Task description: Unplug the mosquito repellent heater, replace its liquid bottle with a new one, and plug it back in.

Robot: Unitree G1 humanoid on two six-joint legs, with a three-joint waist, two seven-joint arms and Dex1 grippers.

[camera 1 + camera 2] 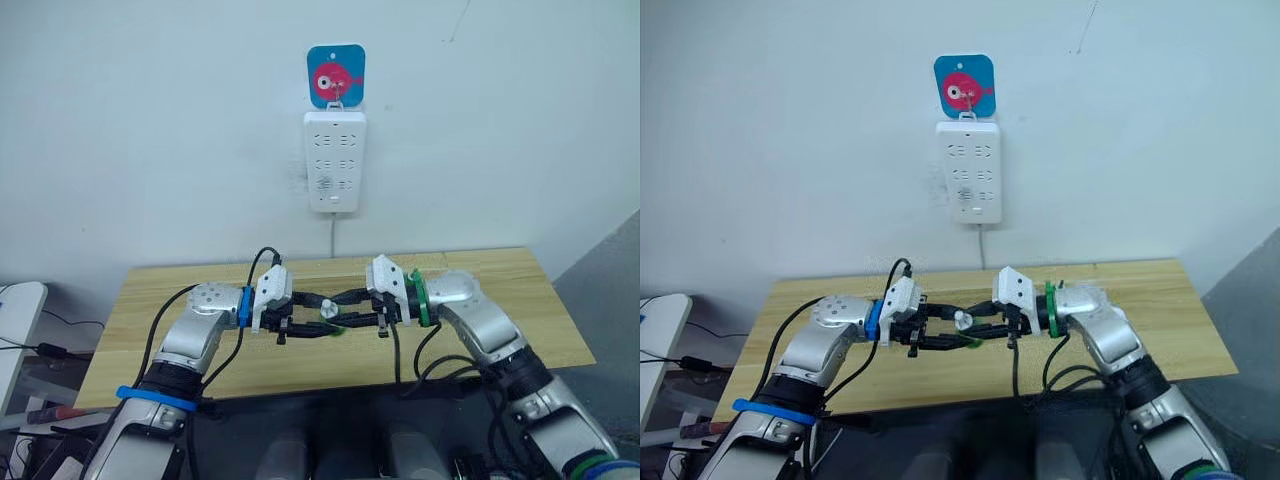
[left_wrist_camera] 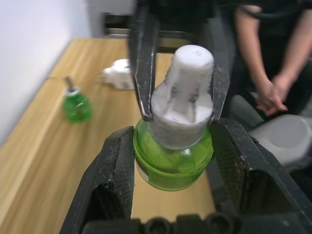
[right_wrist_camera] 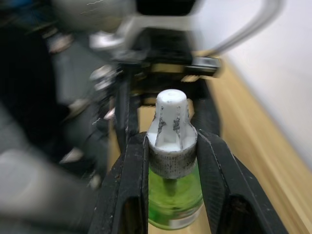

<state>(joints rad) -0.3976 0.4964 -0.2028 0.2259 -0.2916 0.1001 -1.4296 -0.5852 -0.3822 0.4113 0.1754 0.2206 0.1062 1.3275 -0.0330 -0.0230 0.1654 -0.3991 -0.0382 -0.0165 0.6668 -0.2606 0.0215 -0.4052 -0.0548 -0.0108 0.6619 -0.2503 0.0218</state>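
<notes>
Light wooden table (image 1: 520, 300) lying under my arms; white ribbed power strip (image 1: 335, 160) hanging at 12 o'clock on wall. My left gripper (image 2: 173, 161) pinching round glossy green bottle (image 2: 170, 163) by body. My right gripper (image 3: 171, 151) clamping its ribbed white cap (image 3: 171, 141). White rounded mosquito repellent heater (image 2: 119, 74) lying unplugged on table, uncapped spare green bottle (image 2: 76, 105) just beside it.

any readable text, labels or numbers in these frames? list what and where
No text reads.
Blue hook plate above the power strip: a pink fish picture, no words.
Power strip: no print to make out.
Green bottle held by both grippers: no readable label.
Second green bottle on the table: blurred, nothing reads.
</notes>
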